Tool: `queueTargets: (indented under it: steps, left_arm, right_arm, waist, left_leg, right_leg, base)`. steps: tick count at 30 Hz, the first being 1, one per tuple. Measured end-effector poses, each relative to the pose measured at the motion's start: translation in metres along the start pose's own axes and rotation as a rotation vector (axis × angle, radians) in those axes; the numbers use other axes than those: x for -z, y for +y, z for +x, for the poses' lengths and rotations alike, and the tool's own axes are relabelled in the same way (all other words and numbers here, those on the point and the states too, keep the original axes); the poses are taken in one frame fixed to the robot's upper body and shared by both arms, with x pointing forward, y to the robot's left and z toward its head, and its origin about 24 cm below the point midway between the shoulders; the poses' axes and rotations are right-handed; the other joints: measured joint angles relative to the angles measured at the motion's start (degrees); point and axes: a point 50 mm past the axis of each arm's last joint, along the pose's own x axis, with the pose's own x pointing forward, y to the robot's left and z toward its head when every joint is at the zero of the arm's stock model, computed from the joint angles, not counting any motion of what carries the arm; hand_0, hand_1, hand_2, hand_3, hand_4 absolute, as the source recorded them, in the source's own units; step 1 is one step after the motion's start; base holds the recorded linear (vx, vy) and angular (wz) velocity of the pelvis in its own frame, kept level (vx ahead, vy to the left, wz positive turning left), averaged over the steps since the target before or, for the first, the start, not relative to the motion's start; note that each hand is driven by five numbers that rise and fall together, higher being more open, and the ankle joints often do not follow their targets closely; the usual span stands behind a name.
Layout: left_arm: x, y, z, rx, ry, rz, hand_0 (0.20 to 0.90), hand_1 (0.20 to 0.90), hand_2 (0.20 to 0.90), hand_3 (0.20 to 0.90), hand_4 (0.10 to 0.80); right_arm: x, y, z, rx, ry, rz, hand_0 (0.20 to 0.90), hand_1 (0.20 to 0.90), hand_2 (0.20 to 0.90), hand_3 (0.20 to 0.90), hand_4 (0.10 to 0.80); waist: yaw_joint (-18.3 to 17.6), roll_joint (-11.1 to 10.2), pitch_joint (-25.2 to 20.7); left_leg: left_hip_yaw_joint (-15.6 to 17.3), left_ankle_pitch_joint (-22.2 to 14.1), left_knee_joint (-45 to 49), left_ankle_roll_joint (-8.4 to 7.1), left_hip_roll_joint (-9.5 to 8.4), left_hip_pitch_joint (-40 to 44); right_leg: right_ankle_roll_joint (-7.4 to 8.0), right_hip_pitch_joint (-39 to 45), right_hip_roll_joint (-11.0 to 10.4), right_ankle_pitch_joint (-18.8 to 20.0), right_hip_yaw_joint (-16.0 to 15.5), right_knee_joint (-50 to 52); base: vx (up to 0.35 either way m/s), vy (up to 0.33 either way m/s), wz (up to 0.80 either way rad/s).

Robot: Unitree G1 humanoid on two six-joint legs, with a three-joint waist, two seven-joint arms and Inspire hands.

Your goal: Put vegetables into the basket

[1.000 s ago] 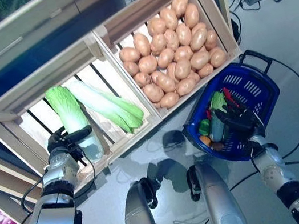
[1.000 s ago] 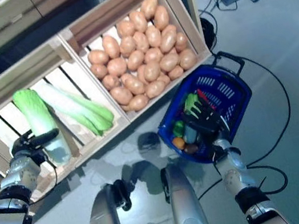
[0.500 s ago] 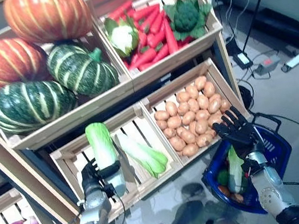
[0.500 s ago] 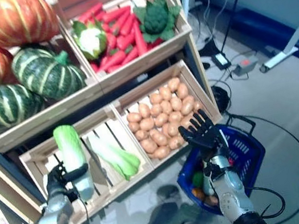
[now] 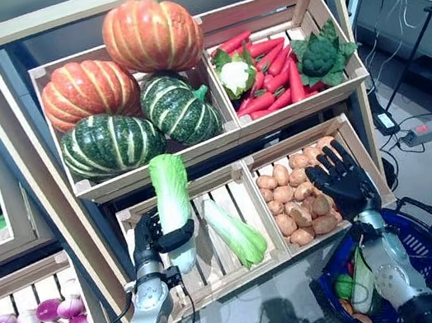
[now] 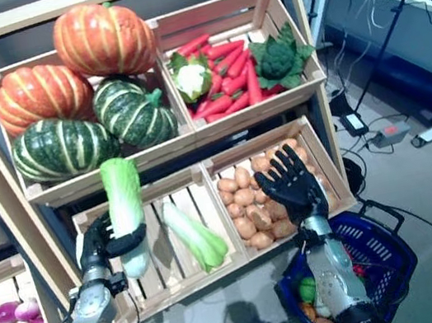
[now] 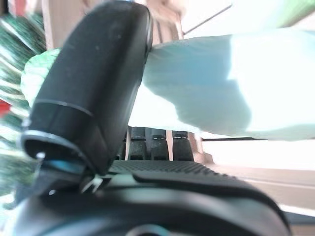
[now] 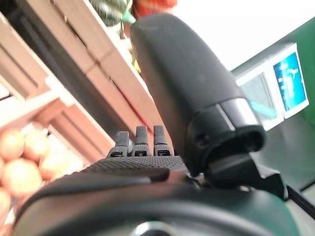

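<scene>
My left hand [image 5: 148, 239] is shut on a long green and white cabbage [image 5: 174, 206] and holds it upright in front of the lower left crate [image 5: 130, 222]. In the left wrist view the thumb [image 7: 93, 93] presses against the pale cabbage [image 7: 221, 88]. My right hand [image 5: 338, 182] is open with its fingers spread, raised above the blue basket [image 5: 415, 248] and in front of the potato crate [image 5: 366, 156]. The basket stands on the floor at the lower right and holds a pale green long vegetable [image 5: 362, 285] and small green and orange ones.
A wooden stand [image 5: 47, 199] with crates of vegetables fills the view ahead. A second green and white cabbage [image 5: 235, 233] lies in the lower left crate. Grey floor with cables and a table leg lies to the right of the basket.
The camera has tilted up, so more of the stand shows. My left hand has lifted the cabbage higher and more upright. My right hand has risen from the basket with fingers spread.
</scene>
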Motion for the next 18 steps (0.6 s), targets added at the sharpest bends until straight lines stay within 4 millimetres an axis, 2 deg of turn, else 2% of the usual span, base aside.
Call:
queueTargets:
  steps: [8,12,18]
  left_arm:
    - [-0.045,-0.029,-0.005,0.241,-0.261,0.013,0.3,0.3,0.3,0.3,0.4]
    - [-0.053,-0.041,-0.007,0.336,-0.305,0.059,0.3,0.3,0.3,0.3,0.4]
    - [-0.054,-0.053,-0.011,0.434,-0.321,0.121,0.3,0.3,0.3,0.3,0.4]
  right_arm:
    - [-0.006,0.026,0.02,-0.191,0.028,-0.001,0.9,0.9,0.9,0.9,0.8]
    - [-0.004,0.039,0.025,-0.286,0.078,-0.012,0.9,0.9,0.9,0.9,0.8]
    - [0.014,0.056,0.022,-0.421,0.209,-0.019,0.9,0.9,0.9,0.9,0.8]
  waist:
    - [1.5,-1.4,-0.9]
    - [1.5,-1.9,-1.2]
    - [1.6,-1.9,-1.2]
  left_leg:
    - [-1.0,0.4,0.0,-0.04,-0.29,0.1]
    - [-1.3,0.4,0.0,-0.02,-0.41,-0.1]
    - [-1.9,0.6,0.0,0.04,-0.56,-0.2]
  right_leg:
    - [-0.03,0.6,0.1,0.1,-1.1,0.0]
    - [-0.03,0.6,0.0,0.1,-1.2,0.0]
    - [-0.03,0.8,0.0,0.1,-1.6,0.0]
  base:
    - [0.004,-0.021,0.07]
    - [-0.005,-0.002,0.01]
    - [-0.003,-0.004,0.06]
